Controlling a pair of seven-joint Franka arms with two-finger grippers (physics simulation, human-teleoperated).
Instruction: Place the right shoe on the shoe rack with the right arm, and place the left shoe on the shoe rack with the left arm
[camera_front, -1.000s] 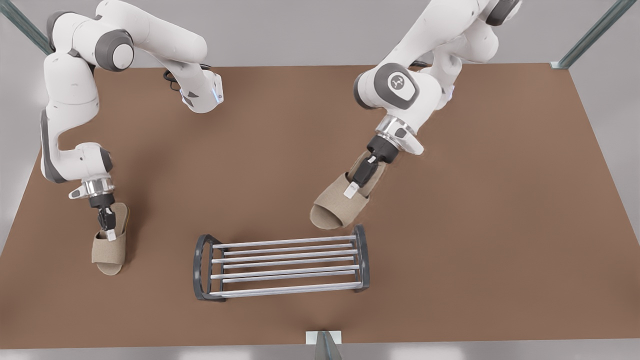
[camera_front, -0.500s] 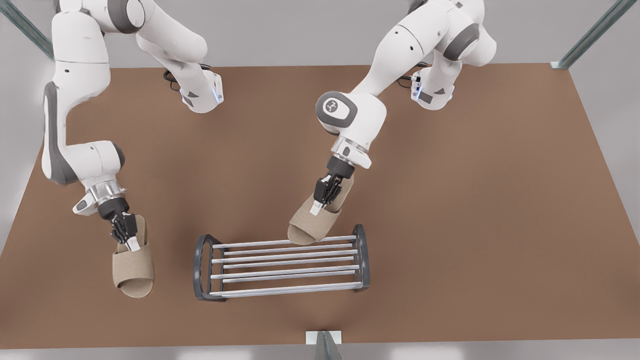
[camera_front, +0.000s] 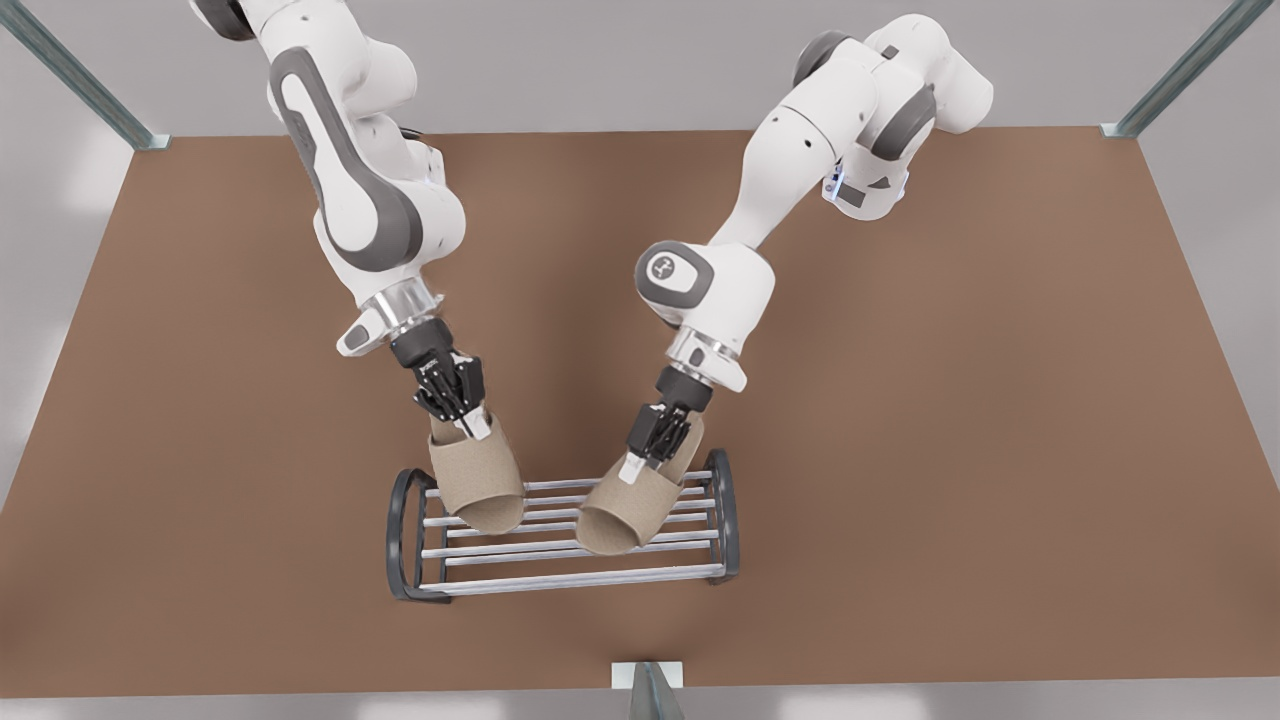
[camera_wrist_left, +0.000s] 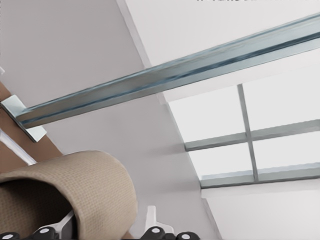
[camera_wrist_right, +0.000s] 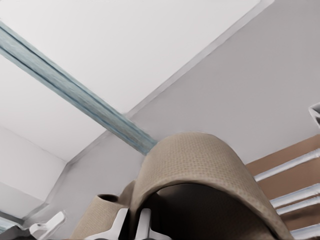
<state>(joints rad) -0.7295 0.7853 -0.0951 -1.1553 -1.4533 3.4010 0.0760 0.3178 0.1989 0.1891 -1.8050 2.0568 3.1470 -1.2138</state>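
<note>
Clamping right gripper (camera_front: 633, 464): fingers pinched narrow on the strap edge of the right slipper (camera_front: 614, 516), above the shoe rack's (camera_front: 402, 520) end at the front view's right.
Right slipper: tan, open-toed, tilted toe-down over the rack's middle silver bars; in the right wrist view its strap (camera_wrist_right: 200, 160) arches over the gripper's white fingertips (camera_wrist_right: 142, 224). Whether it touches the bars cannot be told.
Left gripper (camera_front: 472, 427): fingers closed on the strap edge of the left slipper (camera_front: 480, 482), above the rack's back bars near the end at the front view's left.
Left slipper: same tan weave, toe pointing down over the rack's back and middle bars, just beside the right slipper but apart from it; its strap (camera_wrist_left: 85, 185) curves across the left wrist view. Contact with the bars cannot be told.
Shoe rack: silver bars between two dark grey rounded end frames, standing on the brown table (camera_front: 1000, 450), near its front edge.
</note>
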